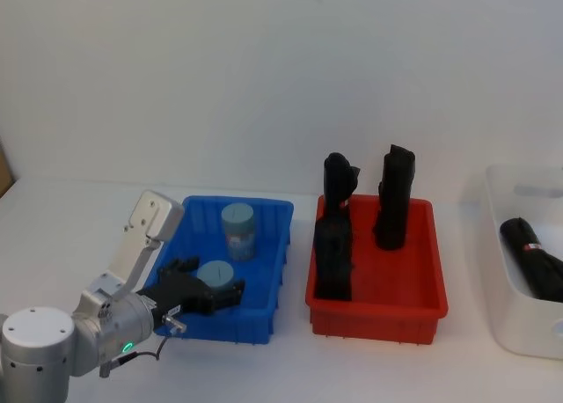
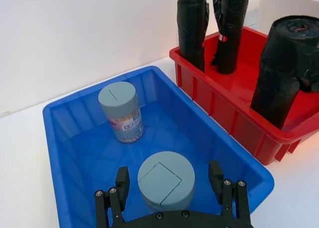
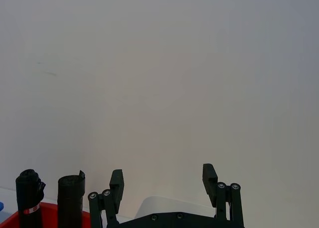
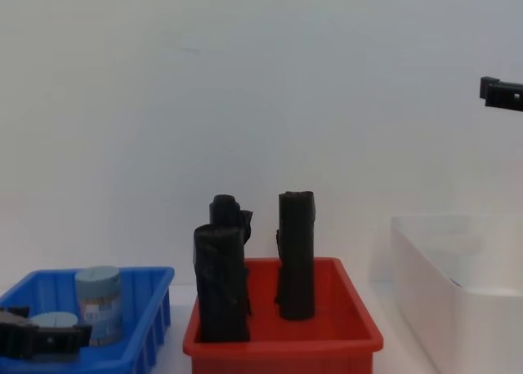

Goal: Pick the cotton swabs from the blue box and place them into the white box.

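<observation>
The spread left tool straddles a round grey-lidded cotton swab tub in the ribbed blue plastic box; right tool spread aloft.

1. The blue box is a shallow, bright blue bin with ribbed sides and a flared rim. It sits flat on the left half of the table, close to the wall behind, and both tubs stand in it.
2. The far cotton swab tub stands upright close to the box's back wall. It has a grey-blue lid and a pale body with a printed label band.
3. The near cotton swab tub stands upright by the box's front wall, apart from the far tub. It stands between the spread fingers of the left gripper, with a gap on each side.
4. The white box is plain, smooth-walled and taller. It stands at the table's right edge, well apart from the blue box.
</observation>
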